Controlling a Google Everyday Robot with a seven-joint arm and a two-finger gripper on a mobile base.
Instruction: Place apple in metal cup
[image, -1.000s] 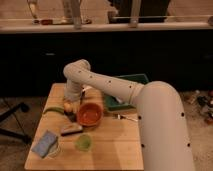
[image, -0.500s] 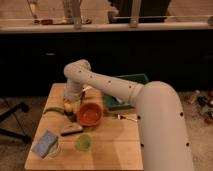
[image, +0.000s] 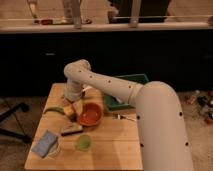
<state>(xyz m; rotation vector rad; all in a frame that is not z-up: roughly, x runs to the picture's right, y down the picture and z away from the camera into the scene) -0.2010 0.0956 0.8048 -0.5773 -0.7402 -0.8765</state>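
The apple (image: 70, 111) is a small orange-yellow fruit on the wooden table (image: 110, 145), just left of the orange bowl (image: 90, 114). My gripper (image: 75, 102) hangs from the white arm (image: 100, 82) and is over the apple, several centimetres above its top. A pale round rim (image: 55, 148) at the front left, partly under a blue-grey cloth (image: 44, 143), may be the metal cup; I cannot tell for sure.
A long green vegetable (image: 53, 109) lies left of the apple. A brown and white object (image: 71, 130) and a green cup (image: 83, 142) stand in front. A green bin (image: 125, 92) sits at the back right. A small utensil (image: 126, 118) lies right of the bowl.
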